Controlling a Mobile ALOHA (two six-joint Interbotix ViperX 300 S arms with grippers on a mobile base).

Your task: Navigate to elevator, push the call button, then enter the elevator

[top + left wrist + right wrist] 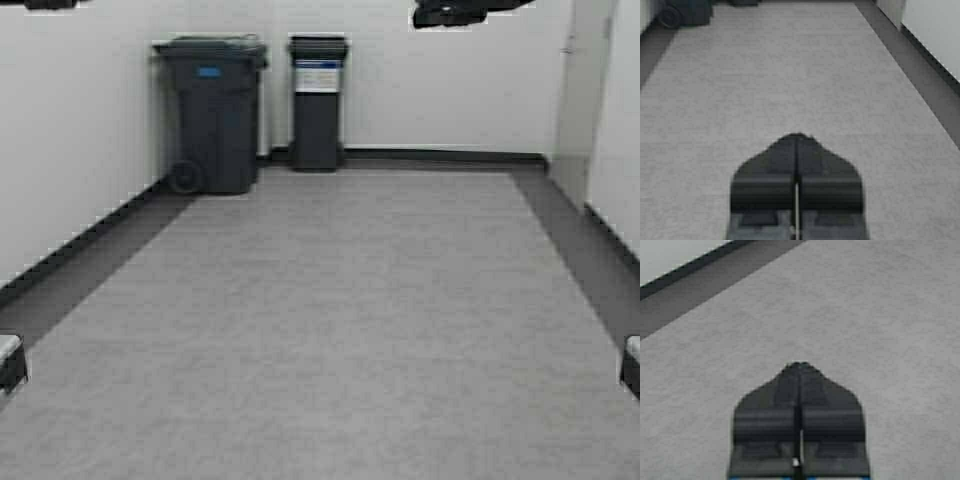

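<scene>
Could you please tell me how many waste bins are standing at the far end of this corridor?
2. The wheeled bin stands in the far left corner; the slimmer labelled bin stands just to its right against the back wall. None appear hidden.

Grey carpet floor (340,320) runs the whole corridor, with a darker strip (90,250) along both side walls and the far wall, and a black baseboard above it. Two bins stand on it at the far end. Wheeled dark bin (210,115) is in the far left corner on the dark strip, one wheel showing. Slim bin (318,100) is just beside it to the right, against the far wall.
</scene>
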